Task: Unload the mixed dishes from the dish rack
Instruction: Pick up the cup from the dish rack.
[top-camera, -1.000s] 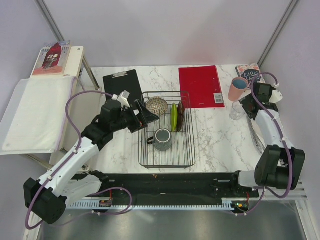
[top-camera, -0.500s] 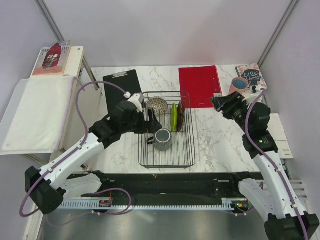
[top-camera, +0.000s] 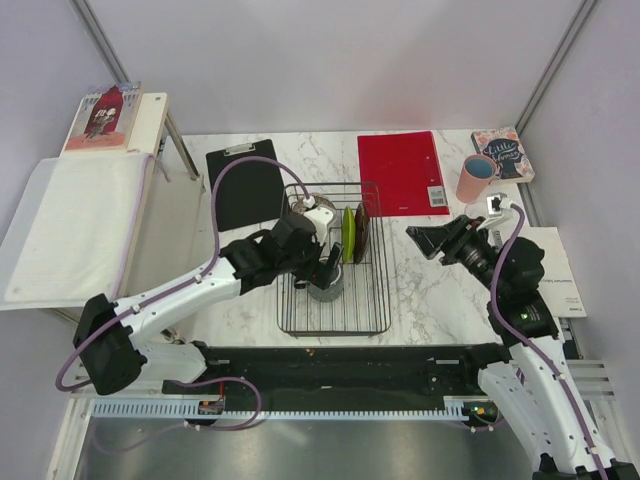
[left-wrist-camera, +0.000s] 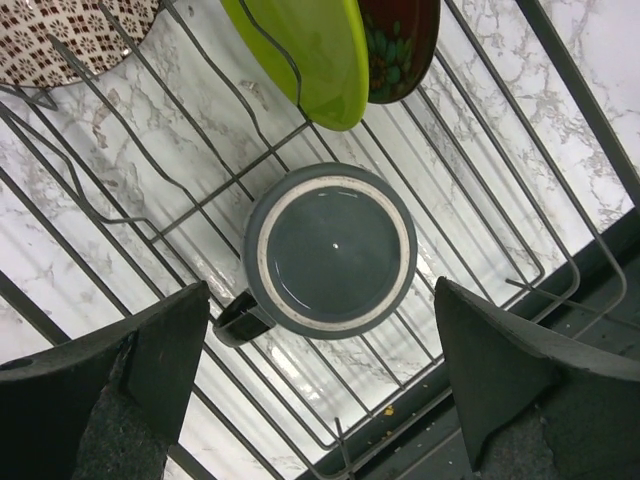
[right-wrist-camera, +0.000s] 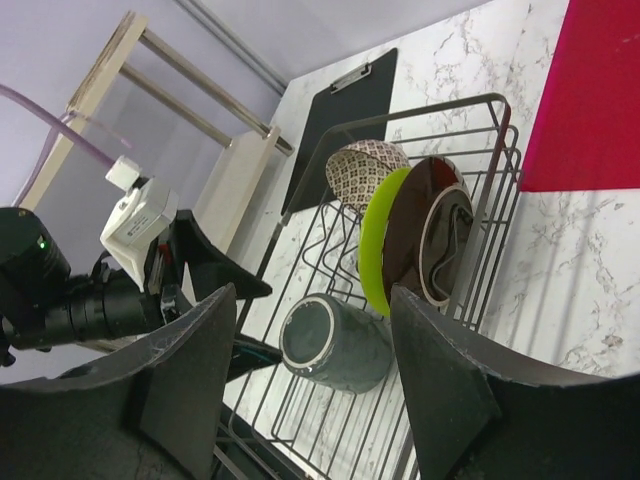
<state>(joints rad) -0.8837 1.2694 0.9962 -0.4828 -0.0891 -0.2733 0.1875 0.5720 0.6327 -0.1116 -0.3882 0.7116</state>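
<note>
I judge the unloading barely under way. Of the dishes I can find, only the pink cup (top-camera: 476, 178) is outside the rack (top-camera: 350, 318). It stands upright on the surface (top-camera: 440, 290) at the far right, just beside a book (top-camera: 503, 152). I cannot find the clear glass in any view.

Four pieces are left inside. The mug (left-wrist-camera: 330, 250) stands on the rack floor near the middle, one round end facing up at my left wrist camera; whether that end is mouth or base I cannot tell. Behind it the green plate (top-camera: 348, 232) and the red plate (top-camera: 361, 230) stand on edge in the wire slots, side by side and close together. The bowl (right-wrist-camera: 365, 170) leans tilted in the far left corner.

My left fingers (left-wrist-camera: 130, 370) are spread wide and hang right above the mug, one to each side of it, touching nothing. My right fingers (right-wrist-camera: 190, 370) are also apart and empty, off the rack's right side above bare surface, pointed toward the plates. The mug looks like my next lift, with the plates and bowl to follow
</note>
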